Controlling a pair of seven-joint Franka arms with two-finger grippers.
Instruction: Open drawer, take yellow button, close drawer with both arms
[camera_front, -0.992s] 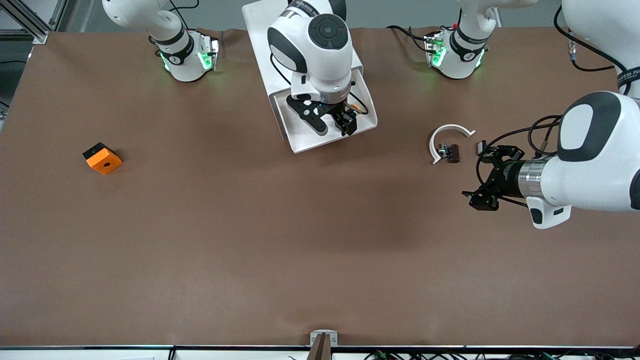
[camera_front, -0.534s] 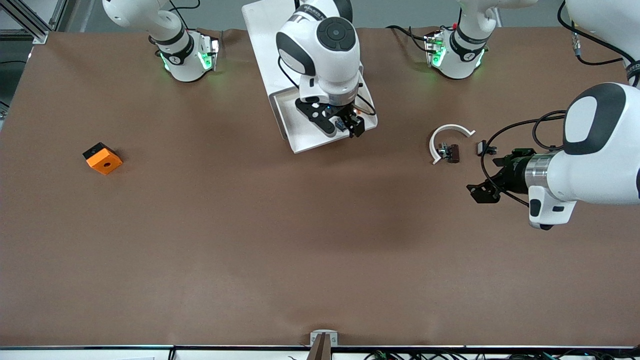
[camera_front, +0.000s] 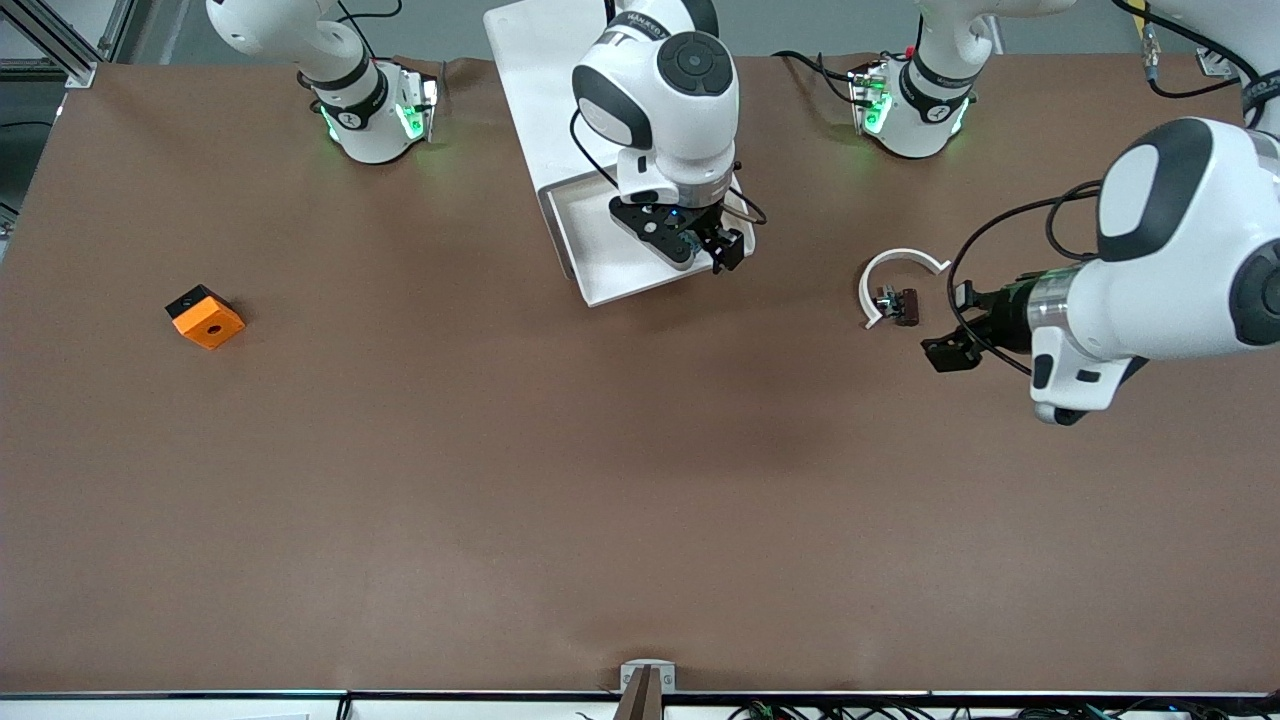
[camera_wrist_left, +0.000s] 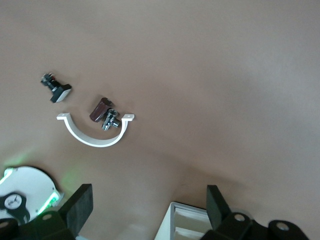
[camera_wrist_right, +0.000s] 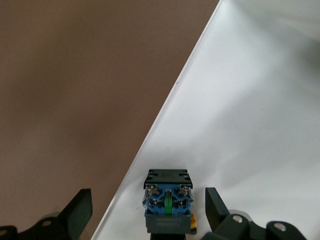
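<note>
The drawer (camera_front: 600, 272) stands pulled out of the white cabinet (camera_front: 530, 80), its shallow white tray (camera_wrist_right: 250, 100) showing. The button (camera_wrist_right: 167, 200) lies in the tray by the rim, blue-grey base toward the camera, a bit of orange cap showing. My right gripper (camera_front: 712, 250) is down over that corner of the drawer, open (camera_wrist_right: 147, 207), one finger on each side of the button with gaps between. The gripper hides the button in the front view. My left gripper (camera_front: 945, 350) is open (camera_wrist_left: 147, 207) and empty over the table beside the clips.
A white half ring (camera_front: 880, 275) with a dark clip (camera_front: 900, 303) lies toward the left arm's end, a second small clip (camera_front: 963, 293) beside it. An orange block with a hole (camera_front: 204, 317) sits toward the right arm's end. The cabinet's corner (camera_wrist_left: 187, 225) shows in the left wrist view.
The right gripper has shifted along the drawer toward the left arm's end, staying open. The left arm has swung its gripper closer to the half ring and clips.
</note>
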